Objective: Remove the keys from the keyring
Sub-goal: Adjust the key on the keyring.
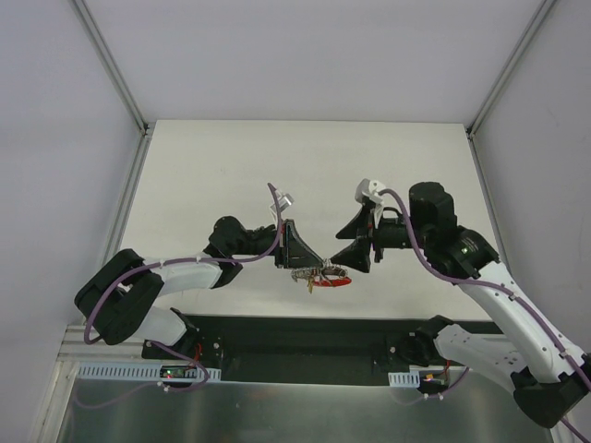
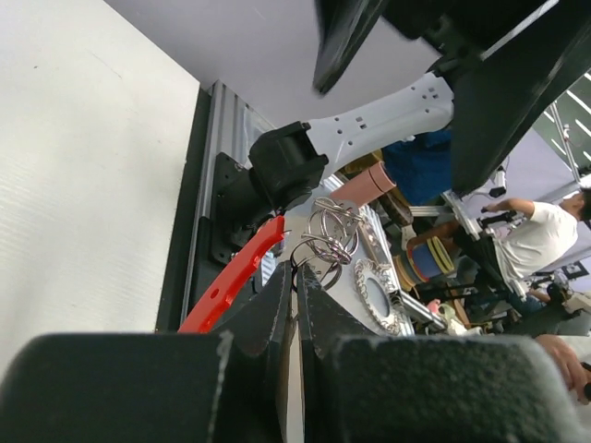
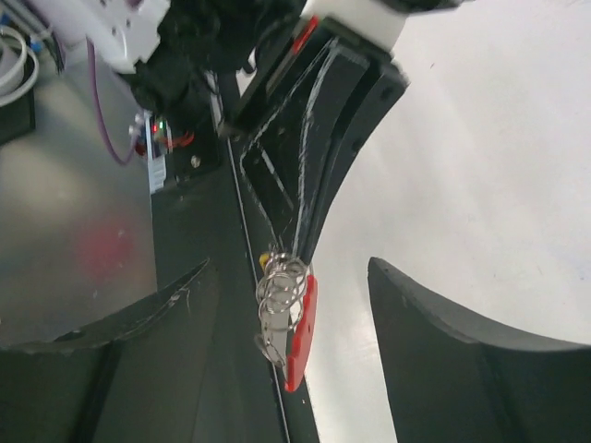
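Note:
My left gripper (image 1: 320, 268) is shut on the keyring (image 1: 323, 273) and holds it above the table's near edge. In the left wrist view the gripper (image 2: 297, 269) pinches thin wire rings (image 2: 332, 235), with the red plastic piece (image 2: 231, 281) hanging to the left. The keys (image 1: 305, 276) hang in a small jagged bunch below. My right gripper (image 1: 340, 247) is open, just right of the bunch. In the right wrist view its gripper (image 3: 288, 268) has one finger on each side of the rings (image 3: 282, 286), a silvery key (image 3: 275, 337) and the red piece (image 3: 300, 332), touching none.
The white table (image 1: 305, 175) stretches back to white walls with metal corner posts. A black strip (image 1: 305, 337) and a metal rail (image 1: 120, 372) run along the near edge by the arm bases. Purple cables trail along both arms.

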Controlling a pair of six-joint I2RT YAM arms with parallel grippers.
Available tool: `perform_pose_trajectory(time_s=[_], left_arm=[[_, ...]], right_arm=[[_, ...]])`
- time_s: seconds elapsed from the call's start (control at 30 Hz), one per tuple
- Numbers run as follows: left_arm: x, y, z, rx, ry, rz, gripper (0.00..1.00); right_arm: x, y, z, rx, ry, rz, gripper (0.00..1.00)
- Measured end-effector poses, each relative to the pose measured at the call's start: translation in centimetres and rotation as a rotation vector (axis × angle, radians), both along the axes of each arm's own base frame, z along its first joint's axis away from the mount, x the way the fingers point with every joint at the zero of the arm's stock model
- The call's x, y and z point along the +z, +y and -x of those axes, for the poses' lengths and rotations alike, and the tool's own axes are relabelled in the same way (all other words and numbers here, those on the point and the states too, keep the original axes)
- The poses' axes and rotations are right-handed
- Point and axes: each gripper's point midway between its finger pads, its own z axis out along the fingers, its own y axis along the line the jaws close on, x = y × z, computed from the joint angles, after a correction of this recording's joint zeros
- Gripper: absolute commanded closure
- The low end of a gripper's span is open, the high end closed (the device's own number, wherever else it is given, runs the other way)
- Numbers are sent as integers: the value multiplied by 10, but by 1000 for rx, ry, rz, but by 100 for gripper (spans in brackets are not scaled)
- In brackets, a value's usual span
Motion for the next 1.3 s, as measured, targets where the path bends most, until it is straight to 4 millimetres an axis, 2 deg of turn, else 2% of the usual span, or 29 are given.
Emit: perform_pose_trajectory(time_s=[0.07, 0.17, 0.27, 0.3, 0.37, 0.4, 0.53, 0.63, 0.73, 0.9, 0.97, 1.13, 1.3], left_arm=[[1, 0, 1, -10, 7, 1, 100], [2, 1, 4, -26, 22, -2, 100], [4, 1, 6, -41, 21, 0, 100], [6, 1, 6, -44, 17, 3, 100], [11, 1, 7, -55, 3, 11, 100], [14, 1, 7, -57, -5, 17, 100], [28, 2, 6, -56, -28, 34, 100], [39, 4, 5, -51, -34, 39, 100], [47, 6, 7, -47, -29, 29, 100], [60, 14, 11, -23, -40, 2, 100], [59, 18, 9, -4, -33, -14, 100], [51, 23, 2, 30, 25, -55, 100], [47, 23, 2, 30, 77, -77, 100]], right_arm=[[-13, -2, 8, 36, -17, 38, 32], [-18, 2, 20, 95, -63, 65, 34], [-24, 8, 42, 161, -192, 86, 37], [-27, 7, 53, 186, -244, 85, 37], [-28, 2, 63, 183, -365, 77, 38], [-27, -1, 64, 170, -421, 73, 44], [-12, -7, 59, 121, -663, 54, 47], [-9, -6, 57, 119, -858, 86, 51], [-9, 2, 64, 166, -1010, 129, 51], [-14, 25, 61, 215, -1232, 289, 51], [-18, 33, 59, 231, -1299, 345, 51], [-19, 36, 52, 237, -1406, 430, 51], [-22, 41, 55, 274, -1489, 481, 51]])
